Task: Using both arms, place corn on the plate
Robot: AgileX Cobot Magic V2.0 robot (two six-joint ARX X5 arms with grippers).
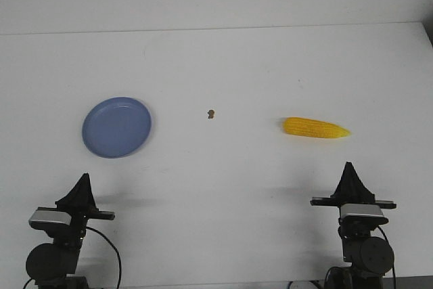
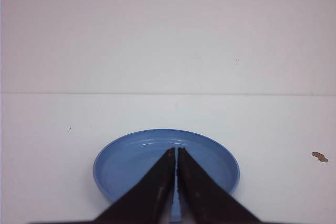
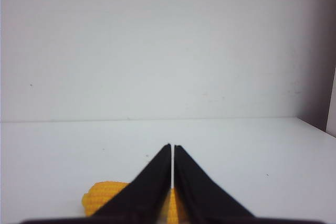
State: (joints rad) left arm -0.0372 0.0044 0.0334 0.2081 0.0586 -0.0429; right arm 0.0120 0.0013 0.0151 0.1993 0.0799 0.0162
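Observation:
The yellow corn [image 1: 315,128] lies flat on the white table at the right, its pointed end to the right. The blue plate [image 1: 116,126] sits at the left and holds nothing. My left gripper [image 1: 83,179] is shut and empty, near the table's front edge, short of the plate. In the left wrist view its tips [image 2: 175,150] show against the plate [image 2: 126,166]. My right gripper [image 1: 348,166] is shut and empty, short of the corn. In the right wrist view the corn [image 3: 102,196] lies partly hidden behind the fingers [image 3: 172,147].
A small brown speck [image 1: 211,113] lies on the table between plate and corn; it also shows in the left wrist view [image 2: 319,156]. The table's right edge [image 1: 429,38] is well clear of the corn's tip. A pale wall rises behind the table.

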